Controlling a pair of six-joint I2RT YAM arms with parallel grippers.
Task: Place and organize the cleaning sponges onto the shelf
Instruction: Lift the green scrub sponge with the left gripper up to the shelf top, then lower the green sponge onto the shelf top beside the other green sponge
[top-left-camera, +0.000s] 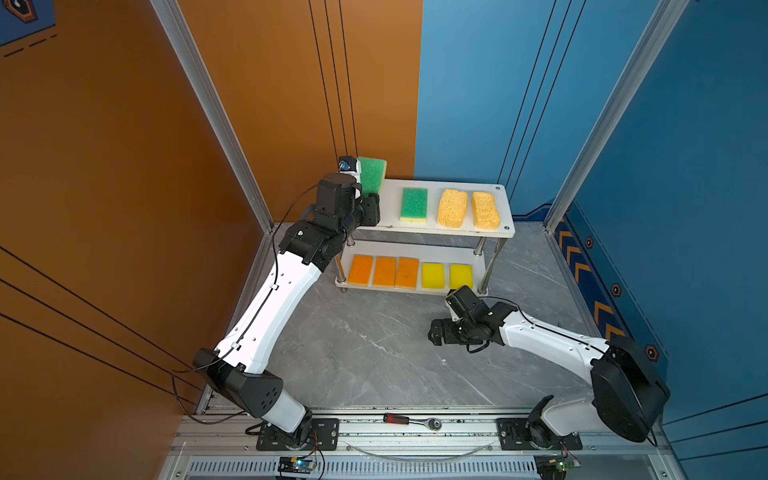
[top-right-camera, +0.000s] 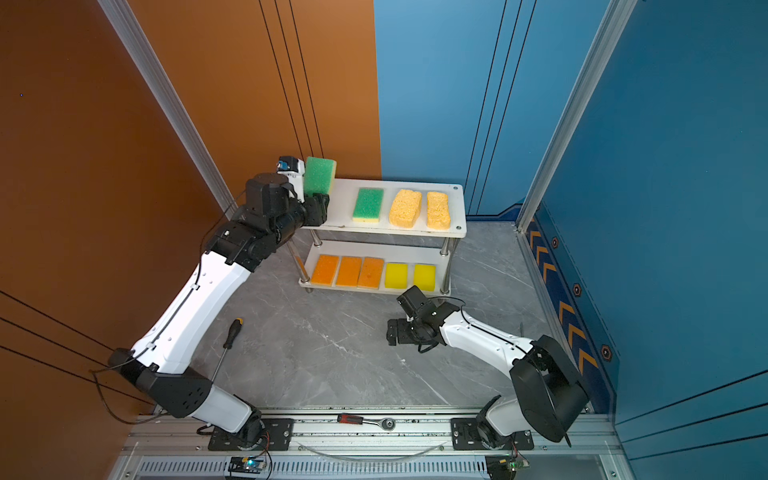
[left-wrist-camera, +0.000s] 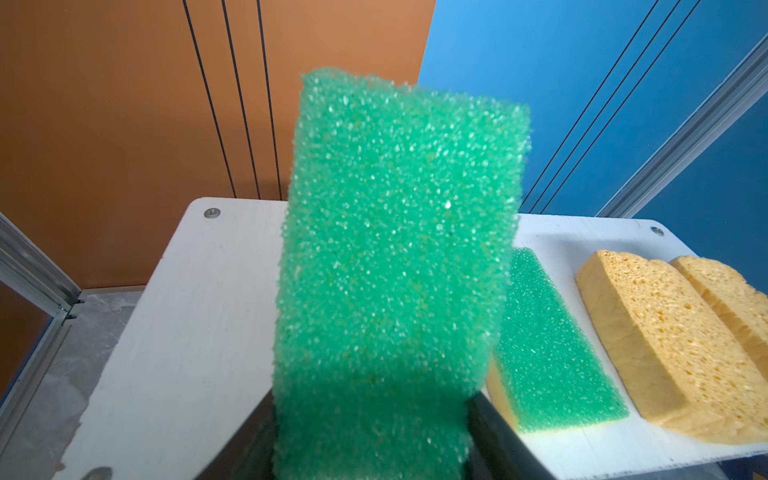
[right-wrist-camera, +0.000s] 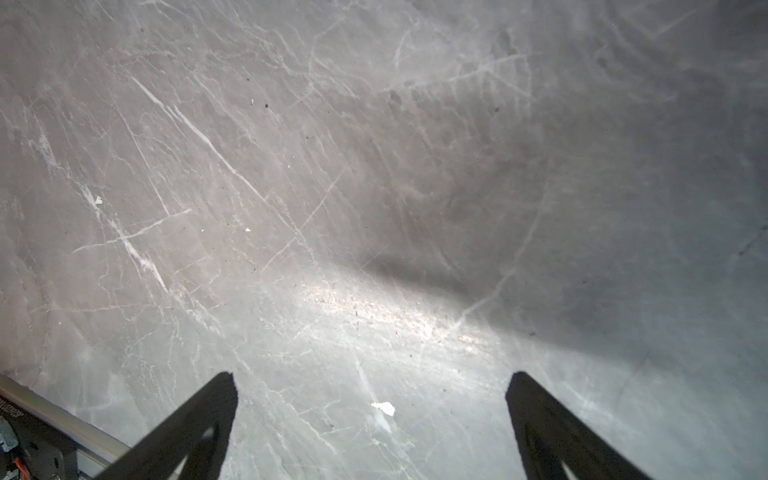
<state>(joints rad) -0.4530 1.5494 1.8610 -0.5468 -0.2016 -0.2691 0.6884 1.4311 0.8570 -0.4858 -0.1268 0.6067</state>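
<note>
My left gripper (top-left-camera: 370, 203) (left-wrist-camera: 374, 415) is shut on a green-topped sponge (top-left-camera: 372, 174) (top-right-camera: 320, 174) (left-wrist-camera: 395, 249), held upright over the left end of the shelf's top board (top-left-camera: 390, 212) (left-wrist-camera: 187, 332). On that board lie another green-topped sponge (top-left-camera: 414, 204) (left-wrist-camera: 548, 345) and two porous yellow-orange sponges (top-left-camera: 452, 208) (top-left-camera: 485, 210). The lower board (top-left-camera: 415, 249) carries three orange sponges (top-left-camera: 385, 271) and two yellow sponges (top-left-camera: 433, 275) in a row. My right gripper (top-left-camera: 434, 332) (right-wrist-camera: 372, 382) stands open above the bare grey table, holding nothing.
A red-handled ratchet (top-left-camera: 411, 420) lies on the front rail. A black-handled screwdriver (top-right-camera: 228, 336) lies on the table beside my left arm. Aluminium frame posts (top-left-camera: 216, 112) and the orange and blue walls close in behind the shelf.
</note>
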